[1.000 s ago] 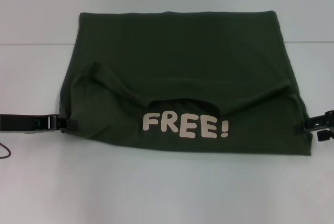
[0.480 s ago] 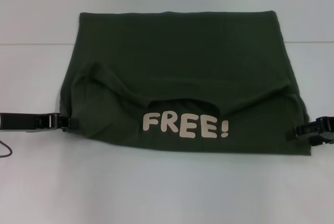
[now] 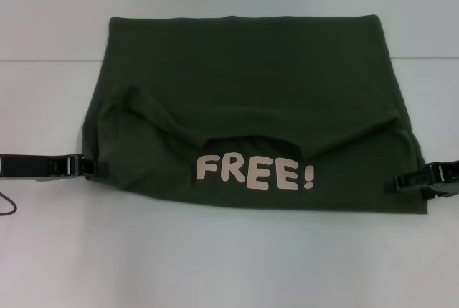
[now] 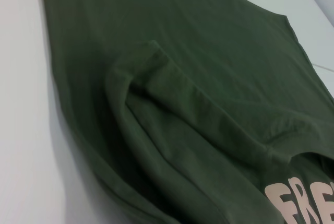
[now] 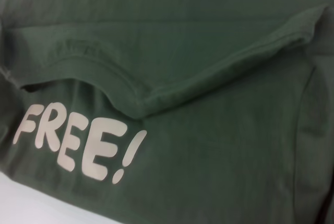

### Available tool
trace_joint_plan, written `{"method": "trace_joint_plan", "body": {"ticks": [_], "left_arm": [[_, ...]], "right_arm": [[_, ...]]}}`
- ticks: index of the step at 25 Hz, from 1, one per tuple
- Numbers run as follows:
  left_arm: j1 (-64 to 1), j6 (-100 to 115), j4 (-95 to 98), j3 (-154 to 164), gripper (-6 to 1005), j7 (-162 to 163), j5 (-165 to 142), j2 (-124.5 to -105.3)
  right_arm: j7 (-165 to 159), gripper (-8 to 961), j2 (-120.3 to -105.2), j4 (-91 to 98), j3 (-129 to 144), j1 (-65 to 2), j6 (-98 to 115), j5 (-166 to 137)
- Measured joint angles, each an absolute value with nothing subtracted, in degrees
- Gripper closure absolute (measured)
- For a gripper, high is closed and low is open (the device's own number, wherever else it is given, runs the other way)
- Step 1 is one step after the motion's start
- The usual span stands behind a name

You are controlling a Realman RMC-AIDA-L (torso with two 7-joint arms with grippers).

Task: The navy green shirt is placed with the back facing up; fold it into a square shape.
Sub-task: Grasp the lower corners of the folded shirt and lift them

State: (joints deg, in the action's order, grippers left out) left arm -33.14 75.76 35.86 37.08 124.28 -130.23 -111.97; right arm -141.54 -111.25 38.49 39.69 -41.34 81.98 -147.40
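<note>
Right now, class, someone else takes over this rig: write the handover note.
Left gripper: at the shirt's left edge, low on the table.
Right gripper: at the shirt's right edge, opposite.
Navy green shirt: lies flat, near part folded over so the FREE! lettering faces up.
Done: one fold across.
Left: fold the sides in to make a square.
</note>
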Motion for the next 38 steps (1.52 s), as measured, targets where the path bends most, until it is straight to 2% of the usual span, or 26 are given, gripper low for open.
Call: {"method": "trace_joint_plan", "body": {"ticks": [7, 20, 33, 38], "left_arm": [[-33.1, 75.8, 35.9, 37.0, 944, 124.3, -130.2, -111.97], [-33.2, 75.8, 35.9, 37.0, 944, 124.4, -130.2, -111.97], [-33.3, 75.8, 35.9, 36.8, 945, 124.4, -130.2, -111.97], [-33.4, 75.8, 35.9, 36.8, 945, 124.4, -130.2, -111.97]], "right_arm": [[-141.5, 12, -111.38, 38.4, 40.1, -41.2, 80.3, -147.4], [-141.4, 12, -112.69, 38.4, 40.6, -41.9, 79.8, -147.1], [-141.5, 59, -112.42, 38.5, 40.6, -41.7, 78.9, -147.4], [-141.7, 245, -112.36, 38.4, 40.7, -41.6, 78.7, -148.4]]}}
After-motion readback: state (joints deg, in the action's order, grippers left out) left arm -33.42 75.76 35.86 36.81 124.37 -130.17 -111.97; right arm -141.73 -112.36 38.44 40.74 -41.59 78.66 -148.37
